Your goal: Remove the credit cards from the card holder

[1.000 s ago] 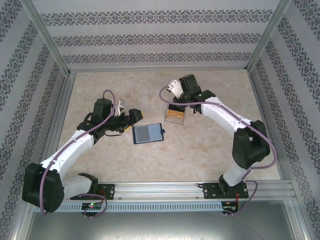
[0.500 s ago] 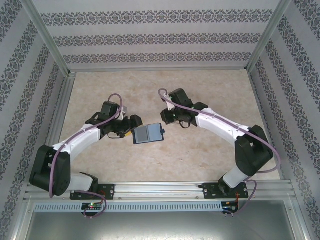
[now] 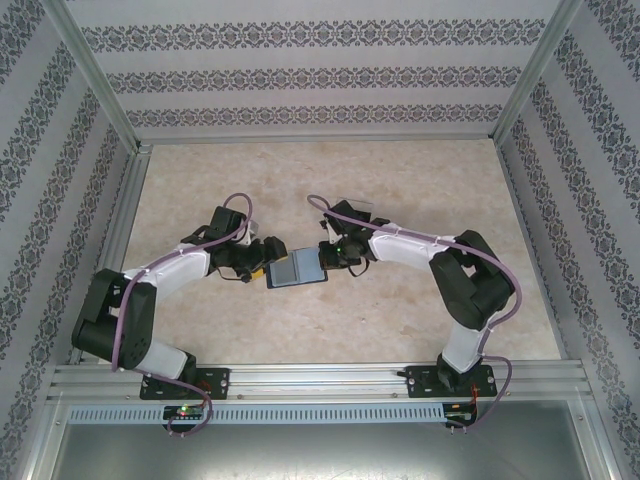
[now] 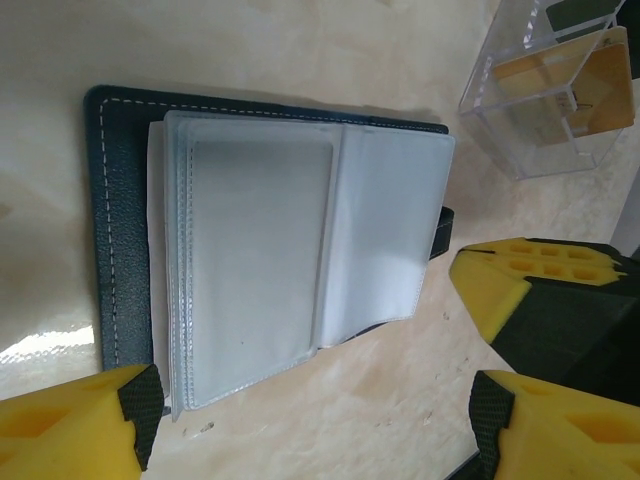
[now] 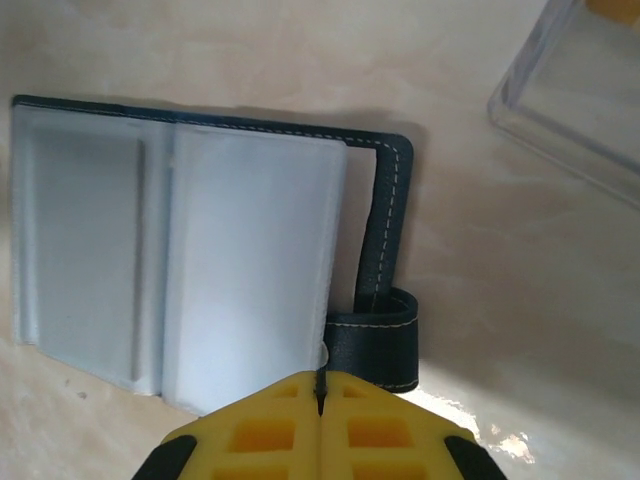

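Observation:
The card holder (image 3: 296, 270) lies open and flat on the table, a navy cover with two bluish-grey inner panels (image 4: 260, 265) and a tab (image 5: 380, 345). My left gripper (image 3: 262, 263) is open and astride its left edge, its yellow fingers (image 4: 70, 425) wide apart and touching nothing. My right gripper (image 5: 320, 385) is shut, its tips against the panel edge beside the tab; I cannot tell whether they pinch anything. Tan credit cards (image 4: 590, 80) stand inside a clear box.
The clear plastic box (image 4: 545, 95) stands just behind the card holder, close to the right arm (image 3: 400, 240); its corner shows in the right wrist view (image 5: 585, 95). The right gripper's yellow fingers (image 4: 530, 290) face the left gripper across the holder. Metal rails frame the table.
The right gripper left the clear box, came down to the card holder's right edge and shut. The left gripper came down at the holder's left edge.

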